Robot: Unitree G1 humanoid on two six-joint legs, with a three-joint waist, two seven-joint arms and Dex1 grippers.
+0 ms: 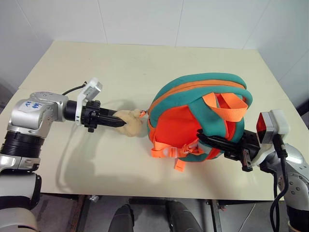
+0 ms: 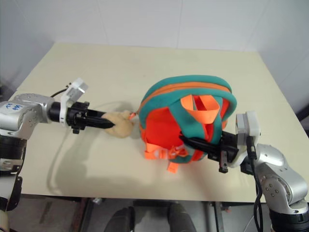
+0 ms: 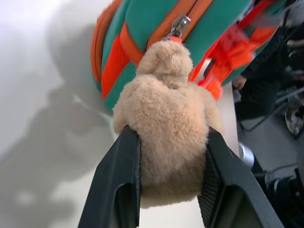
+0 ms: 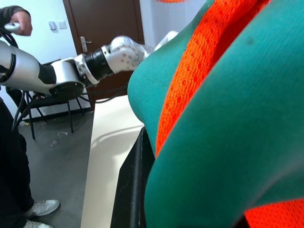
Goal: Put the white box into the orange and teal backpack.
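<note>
Fingers of the left gripper are closed on the tan plush toy, which hangs from the zipper pull of the orange and teal backpack. Fingers of the right gripper are clamped nearly shut on a teal strap at the pack's opposite side, toward the counter's near right corner. The backpack is thus held between the two arms, standing on the right half of the counter near its front edge. Its zipper line is seen running over the top, from the toy side toward the right arm. A pull on the toy away from the pack is judged to be what would open it. No white box is seen on the counter, so its place cannot be told.
</note>
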